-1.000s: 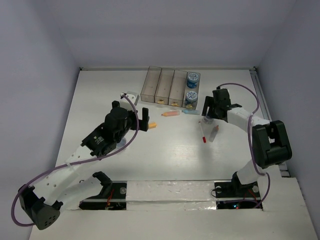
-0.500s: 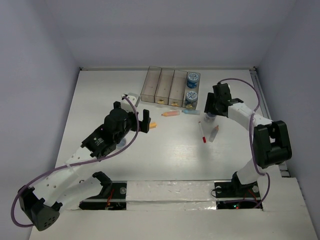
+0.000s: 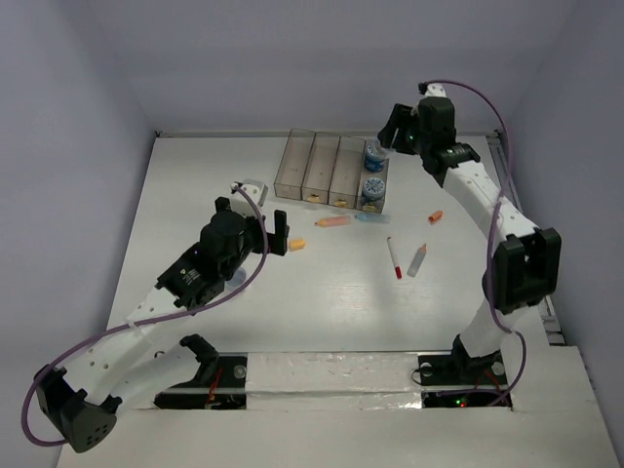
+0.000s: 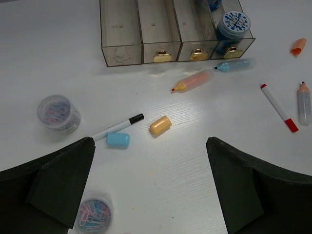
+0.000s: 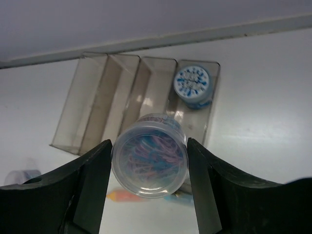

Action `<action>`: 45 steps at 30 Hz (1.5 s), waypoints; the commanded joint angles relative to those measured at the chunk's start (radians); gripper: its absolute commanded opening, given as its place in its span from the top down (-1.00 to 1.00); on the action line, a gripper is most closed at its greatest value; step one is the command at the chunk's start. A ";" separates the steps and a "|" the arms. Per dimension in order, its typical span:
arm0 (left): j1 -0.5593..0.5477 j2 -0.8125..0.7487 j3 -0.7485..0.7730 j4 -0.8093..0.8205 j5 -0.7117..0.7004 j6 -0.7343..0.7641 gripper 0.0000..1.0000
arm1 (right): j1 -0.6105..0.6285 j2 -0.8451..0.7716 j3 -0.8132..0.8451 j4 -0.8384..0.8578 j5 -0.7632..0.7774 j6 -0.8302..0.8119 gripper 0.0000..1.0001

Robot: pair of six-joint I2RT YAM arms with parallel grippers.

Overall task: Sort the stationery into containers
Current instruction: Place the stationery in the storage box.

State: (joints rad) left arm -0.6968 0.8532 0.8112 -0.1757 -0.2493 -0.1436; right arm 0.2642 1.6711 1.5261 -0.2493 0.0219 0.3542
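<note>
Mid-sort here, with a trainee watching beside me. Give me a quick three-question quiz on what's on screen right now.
1. True or false: the left hand is gripping an item.
2. Seen from the top camera, which of the four joined translucent grey-brown plastic bins holds the round blue-patterned jars? A) leftmost B) second from left C) rightmost
3. What does the right hand grip?
Key: 1 false, it is open and empty. 2 C. 3 a clear round plastic jar of coloured paper clips.

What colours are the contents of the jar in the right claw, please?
Jar holds pink and blue; right wrist view.
</note>
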 commanded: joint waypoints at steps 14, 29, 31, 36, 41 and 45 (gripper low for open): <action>0.046 -0.002 -0.017 0.041 -0.039 -0.007 -0.98 | 0.052 0.607 0.724 0.033 -0.062 -0.075 -0.02; 0.086 0.024 -0.014 0.048 -0.024 -0.004 -0.98 | 0.061 0.750 0.775 0.011 -0.048 -0.100 -0.06; 0.086 0.026 -0.014 0.047 -0.021 -0.004 -0.98 | 0.061 0.754 0.775 0.012 -0.048 -0.101 -0.06; 0.095 0.023 -0.015 0.048 -0.022 -0.002 -0.98 | 0.061 0.783 0.781 0.004 -0.054 -0.101 -0.10; 0.095 0.023 -0.015 0.047 -0.024 -0.004 -0.98 | 0.061 0.799 0.790 0.002 -0.050 -0.101 -0.15; 0.095 0.023 -0.015 0.047 -0.021 -0.004 -0.98 | 0.061 0.802 0.789 0.013 -0.039 -0.103 -0.29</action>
State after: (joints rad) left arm -0.6067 0.8825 0.7986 -0.1638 -0.2691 -0.1467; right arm 0.3157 2.4813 2.2807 -0.2871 -0.0261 0.2646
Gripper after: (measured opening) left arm 0.989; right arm 0.646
